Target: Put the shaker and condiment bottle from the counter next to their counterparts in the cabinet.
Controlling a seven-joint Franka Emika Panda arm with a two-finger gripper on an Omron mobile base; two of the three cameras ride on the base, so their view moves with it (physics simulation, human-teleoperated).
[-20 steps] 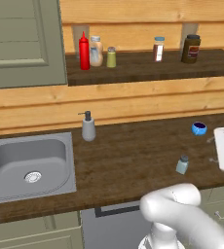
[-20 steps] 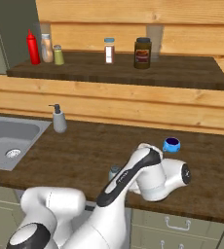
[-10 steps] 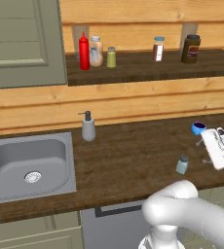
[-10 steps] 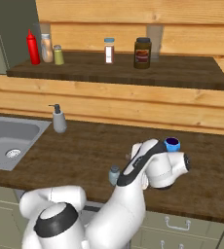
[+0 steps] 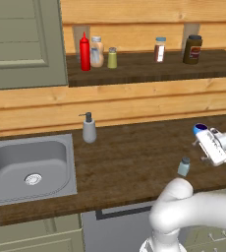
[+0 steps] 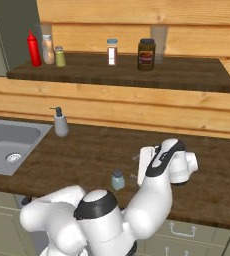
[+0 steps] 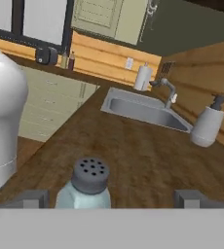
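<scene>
The cabinet point(image 5: 149, 74) shelf holds the red condiment bottle point(image 5: 85, 52), upright, nozzle up, beside a peach bottle point(image 5: 97, 51) and yellow-green shaker point(image 5: 112, 58); farther along stand two jars. Below, the dark wooden counter point(image 5: 129, 162) carries a steel sink point(image 5: 29, 165) and soap dispenser point(image 5: 89, 129). The shaker point(image 7: 86, 187) stands upright near the counter's front edge, in front of my gripper's point(image 7: 111, 198) wide-spread fingers, ungrasped.

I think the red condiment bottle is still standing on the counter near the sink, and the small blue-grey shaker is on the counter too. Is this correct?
Not quite. The red condiment bottle already stands on the cabinet shelf, beside the peach bottle, as the left base view shows. The blue-grey shaker is on the counter, as you say.
</scene>
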